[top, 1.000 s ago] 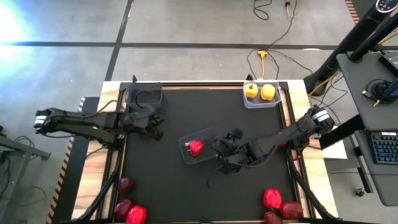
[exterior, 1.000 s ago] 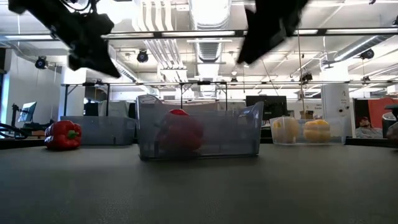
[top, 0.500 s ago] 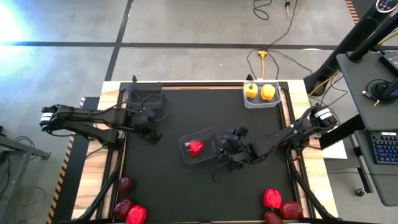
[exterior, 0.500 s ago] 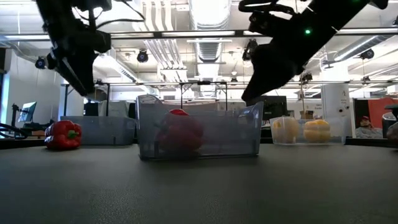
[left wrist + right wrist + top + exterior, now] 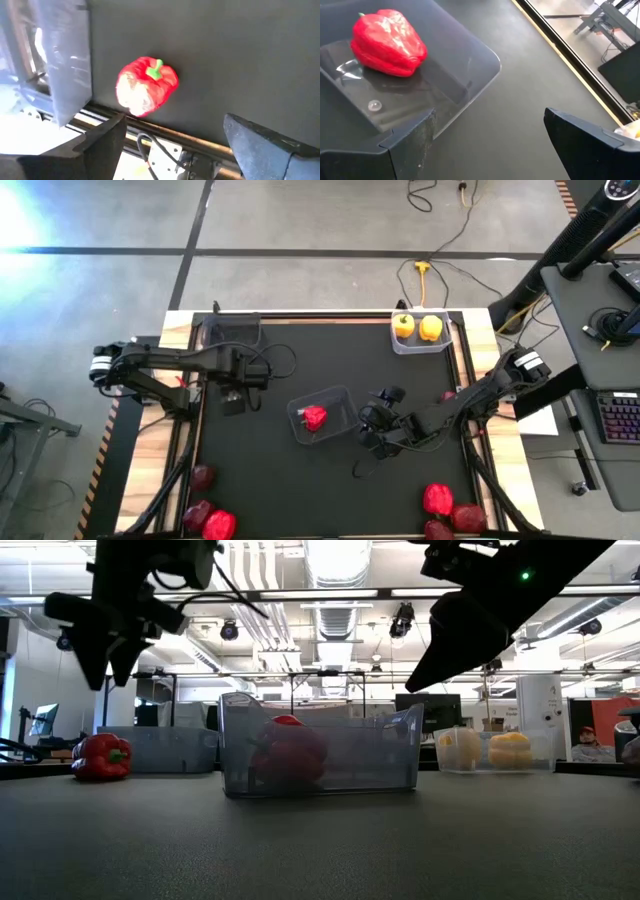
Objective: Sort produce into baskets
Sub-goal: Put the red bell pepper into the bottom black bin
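Note:
My left gripper [image 5: 233, 398] hangs open over the mat, just on the near side of the dark basket [image 5: 230, 332]. A red pepper [image 5: 147, 86] lies on the mat beside that basket, ahead of the open fingers and apart from them. My right gripper [image 5: 368, 432] is open too, above the mat at the right of the middle clear basket [image 5: 345, 395], which holds one red pepper [image 5: 387, 42]. The clear basket [image 5: 448, 340] at the far right holds two yellow peppers [image 5: 417, 327].
Dark red and bright red produce lies in a cluster at the near left corner [image 5: 205, 510]. More lies at the near right corner [image 5: 445, 510]. One red piece [image 5: 449, 394] shows beside the right arm. The mat between the baskets is bare.
My left gripper has drawn away from the dark basket toward the near edge, turned to point down and opened. My right gripper has pulled back from the middle basket toward the table's right, staying open. The produce has not moved.

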You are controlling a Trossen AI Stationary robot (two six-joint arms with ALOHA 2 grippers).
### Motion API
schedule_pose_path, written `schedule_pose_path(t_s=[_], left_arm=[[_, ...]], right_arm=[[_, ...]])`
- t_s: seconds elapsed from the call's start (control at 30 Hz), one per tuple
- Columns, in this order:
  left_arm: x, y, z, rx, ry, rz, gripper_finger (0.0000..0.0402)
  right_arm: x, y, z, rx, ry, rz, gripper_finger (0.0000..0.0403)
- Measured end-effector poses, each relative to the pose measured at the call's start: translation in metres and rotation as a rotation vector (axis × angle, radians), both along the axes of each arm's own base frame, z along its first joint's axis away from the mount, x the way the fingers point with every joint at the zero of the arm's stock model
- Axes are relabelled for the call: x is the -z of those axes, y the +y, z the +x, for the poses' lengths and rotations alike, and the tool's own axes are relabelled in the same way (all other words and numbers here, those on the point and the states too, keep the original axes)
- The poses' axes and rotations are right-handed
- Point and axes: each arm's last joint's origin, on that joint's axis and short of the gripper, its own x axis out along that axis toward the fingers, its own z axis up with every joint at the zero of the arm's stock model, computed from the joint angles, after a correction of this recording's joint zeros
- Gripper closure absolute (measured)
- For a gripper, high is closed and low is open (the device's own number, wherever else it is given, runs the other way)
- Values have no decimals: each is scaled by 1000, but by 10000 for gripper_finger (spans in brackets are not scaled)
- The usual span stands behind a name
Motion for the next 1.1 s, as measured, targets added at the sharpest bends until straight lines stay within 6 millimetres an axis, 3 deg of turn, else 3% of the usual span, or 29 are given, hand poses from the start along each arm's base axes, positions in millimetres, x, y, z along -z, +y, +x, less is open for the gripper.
schedule_pose_path(t_s=[0.37,0.6,0.8,1.1], left_arm=[[43,25,2,184,229,-93,72],[70,41,18,295,298,-112,71],[86,53,18,298,399,-148,71],[104,62,19,324,407,-173,71]], right_arm=[[-7,5,-11,-12,5,9,42],[-24,13,-28,-38,-30,35,42],[-23,13,-34,-32,-28,38,41],[-21,15,-35,-44,-8,35,42]])
